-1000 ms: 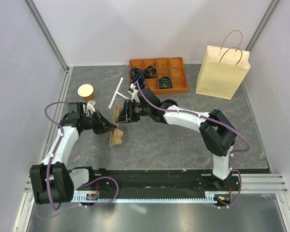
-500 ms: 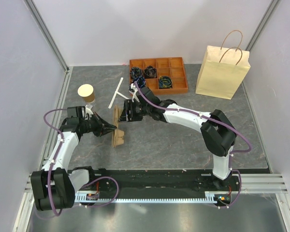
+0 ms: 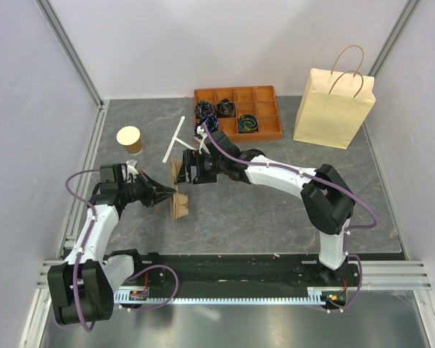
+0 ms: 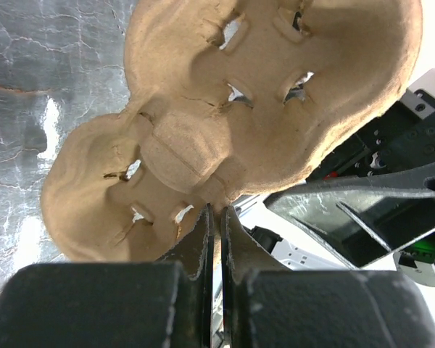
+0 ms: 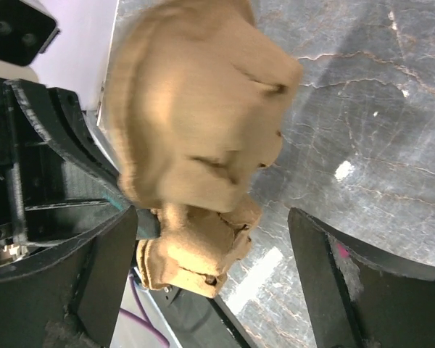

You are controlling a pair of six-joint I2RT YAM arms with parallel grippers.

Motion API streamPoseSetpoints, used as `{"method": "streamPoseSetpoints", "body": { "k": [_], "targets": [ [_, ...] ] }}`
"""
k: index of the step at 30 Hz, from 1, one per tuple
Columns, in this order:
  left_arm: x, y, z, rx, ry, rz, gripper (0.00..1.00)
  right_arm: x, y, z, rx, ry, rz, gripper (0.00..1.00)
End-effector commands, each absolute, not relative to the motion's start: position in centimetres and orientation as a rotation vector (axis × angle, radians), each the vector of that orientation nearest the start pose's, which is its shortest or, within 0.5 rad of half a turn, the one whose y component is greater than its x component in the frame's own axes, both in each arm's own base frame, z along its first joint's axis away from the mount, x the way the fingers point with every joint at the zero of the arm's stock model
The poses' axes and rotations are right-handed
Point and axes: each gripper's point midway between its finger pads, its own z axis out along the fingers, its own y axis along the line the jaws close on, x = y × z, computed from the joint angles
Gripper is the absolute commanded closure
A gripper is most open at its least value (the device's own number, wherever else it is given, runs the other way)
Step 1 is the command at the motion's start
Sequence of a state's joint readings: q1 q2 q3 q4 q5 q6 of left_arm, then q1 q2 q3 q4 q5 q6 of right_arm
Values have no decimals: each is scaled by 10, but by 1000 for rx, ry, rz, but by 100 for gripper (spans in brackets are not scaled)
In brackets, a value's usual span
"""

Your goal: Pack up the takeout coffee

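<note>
The takeout coffee with its black lid does not show in any view. A brown paper cup (image 3: 130,139) with an open cream inside and no lid stands at the left rear. The tan pulp cup carrier (image 3: 179,208) stands on edge between my grippers. My left gripper (image 3: 172,194) is shut on the carrier's rim; in the left wrist view the fingertips (image 4: 216,210) pinch the carrier (image 4: 225,109). My right gripper (image 3: 183,170) is open at the carrier's far end. In the right wrist view the carrier (image 5: 196,138), blurred, lies between its spread fingers (image 5: 214,217), close to the left one.
An orange compartment tray (image 3: 268,134) with dark items stands at the back centre. A tall kraft paper bag (image 3: 333,107) with handles stands at the back right. A white T-shaped stick (image 3: 175,140) lies between the cup and the tray. Walls close in on both sides.
My left arm has moved only slightly. The carrier has shifted slightly with it. My right gripper has stayed at the carrier's far end.
</note>
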State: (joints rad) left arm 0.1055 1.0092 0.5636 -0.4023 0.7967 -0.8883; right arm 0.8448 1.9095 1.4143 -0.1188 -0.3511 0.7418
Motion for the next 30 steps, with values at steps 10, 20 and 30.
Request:
{"method": "streamPoseSetpoints", "body": {
  "k": [10, 20, 30],
  "targets": [
    [238, -127, 149, -836, 2302, -1383, 98, 281, 457, 161, -385, 2337, 1224, 12],
    [238, -130, 152, -834, 2291, -1421, 98, 280, 456, 147, -419, 2344, 1174, 16],
    [239, -131, 157, -811, 2272, -1438, 98, 280, 452, 131, -417, 2373, 1127, 21]
  ]
}}
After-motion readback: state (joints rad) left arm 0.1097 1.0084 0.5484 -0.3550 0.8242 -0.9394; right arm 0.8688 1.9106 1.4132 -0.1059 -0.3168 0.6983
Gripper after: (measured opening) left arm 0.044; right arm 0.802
